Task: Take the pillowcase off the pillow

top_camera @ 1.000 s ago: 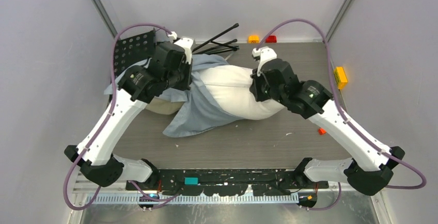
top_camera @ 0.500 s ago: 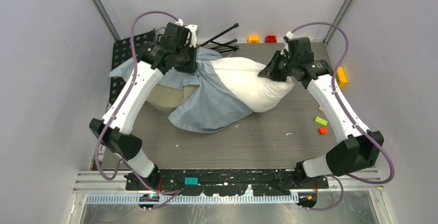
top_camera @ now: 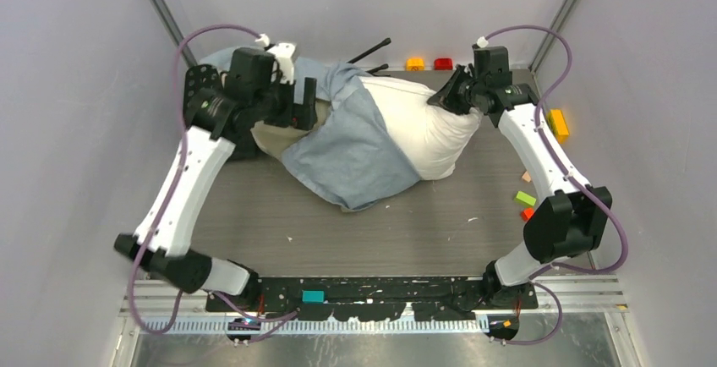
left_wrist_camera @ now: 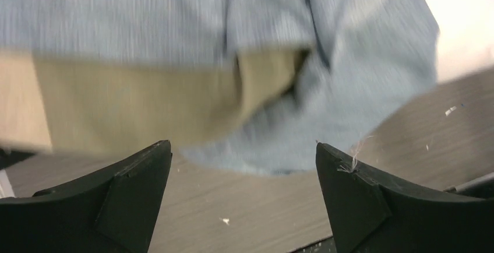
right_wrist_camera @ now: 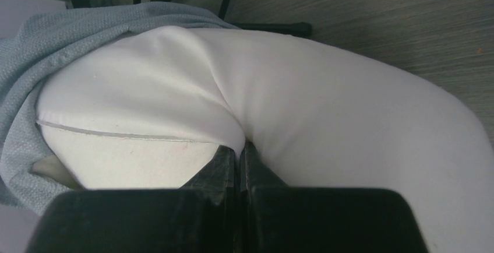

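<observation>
Grey wood-grain laminate covers the table [top_camera: 254, 215], and small pale flecks of lint [top_camera: 471, 220] lie scattered on it. Pale lilac-grey walls [top_camera: 76, 88] close the cell on the left, right and far sides, with metal posts [top_camera: 161, 8] running up the two far corners.

Locate the pillow [top_camera: 423, 122] at the far centre of the table. Its right half is bare white; its left half sits inside the pillowcase [top_camera: 355, 151]. The pillowcase is bunched around that half, blue-grey side up, with an olive-tan panel showing at its left edge. A loose flap spreads toward the near side.

Check the right gripper [right_wrist_camera: 240, 148]: its fingers are pressed together on a pinched fold at the pillow's far right end.

Check the left gripper [left_wrist_camera: 242, 145]: its fingers stand wide apart with nothing between them. The pillowcase lies just beyond the fingertips; the wrist view is blurred there.

Note the surrounding items:
- A black perforated plate [top_camera: 199, 79] lies at the far left corner.
- Black tripod legs [top_camera: 369, 49] project from behind the pillow.
- An orange block [top_camera: 414, 63] and a red block [top_camera: 443, 63] rest side by side at the far edge.
- A yellow block [top_camera: 555, 123] lies at the right edge.
- A green block [top_camera: 525, 198] lies nearer along that same side.
</observation>
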